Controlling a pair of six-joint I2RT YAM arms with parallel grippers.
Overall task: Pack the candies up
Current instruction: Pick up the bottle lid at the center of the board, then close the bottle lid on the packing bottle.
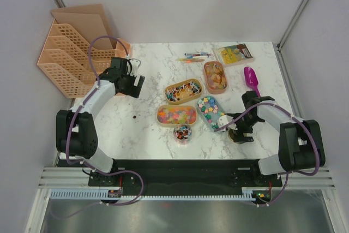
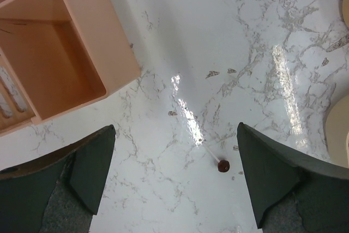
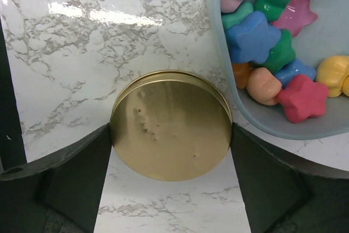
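Right gripper (image 3: 171, 135) spread wide, tips bearing on both sides of the gold tin lid (image 3: 170, 125). Left gripper (image 2: 175, 129) apart, empty. Candies (image 1: 176, 114) sit in four trays mid-table, and some in the round tin (image 1: 182, 133) at the cluster's 6 o'clock. One stray brown candy (image 2: 222, 165) at 5 o'clock, left-wrist view.

Risks:
- Lid is thin, smooth, lightly pitted metal held by its curved rim, so it may pop out or tilt.
- Glossy marble tabletop (image 3: 82, 64) would let it skid.
- Pale-blue tray (image 3: 240, 107) of glossy star-shaped sweets sits just beside the lid at 2 o'clock, so a swing could clip its wall.
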